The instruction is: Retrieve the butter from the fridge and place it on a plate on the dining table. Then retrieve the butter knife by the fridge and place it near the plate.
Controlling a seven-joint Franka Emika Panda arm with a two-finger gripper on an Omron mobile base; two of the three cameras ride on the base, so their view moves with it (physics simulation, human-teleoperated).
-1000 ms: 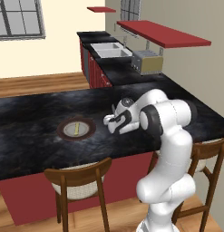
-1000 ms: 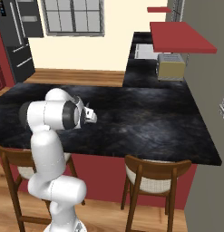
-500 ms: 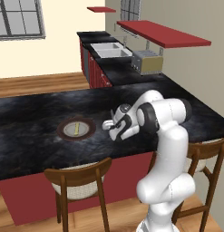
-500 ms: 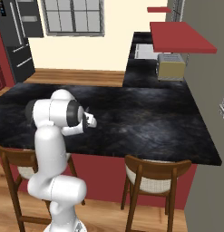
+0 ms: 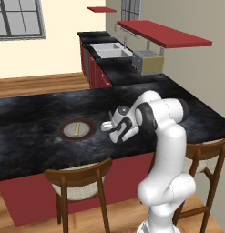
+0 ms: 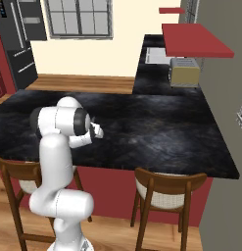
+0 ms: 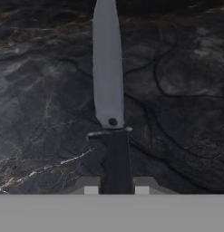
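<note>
- My gripper (image 7: 117,190) is pinched tight on the dark handle of the butter knife (image 7: 108,81); in the hand view the grey blade runs from my fingertips straight toward 12 o'clock over the dining table (image 7: 186,90).
- In the left base view my gripper (image 5: 115,134) hangs low over the black stone, just beside the plate (image 5: 76,130), at about 3 o'clock from it.
- The butter (image 5: 77,129) lies on the plate, so I judge only the knife is left to set down.
- Risk: I hold the handle end alone, so the long blade could pivot or slip if I let go while it is off the stone.
- Risk: released too far toward 9 o'clock, the blade could ride onto the plate rim and nudge the butter.
- Risk: pressing down too hard could jam the tip against the stone and twist the knife in my grip.
</note>
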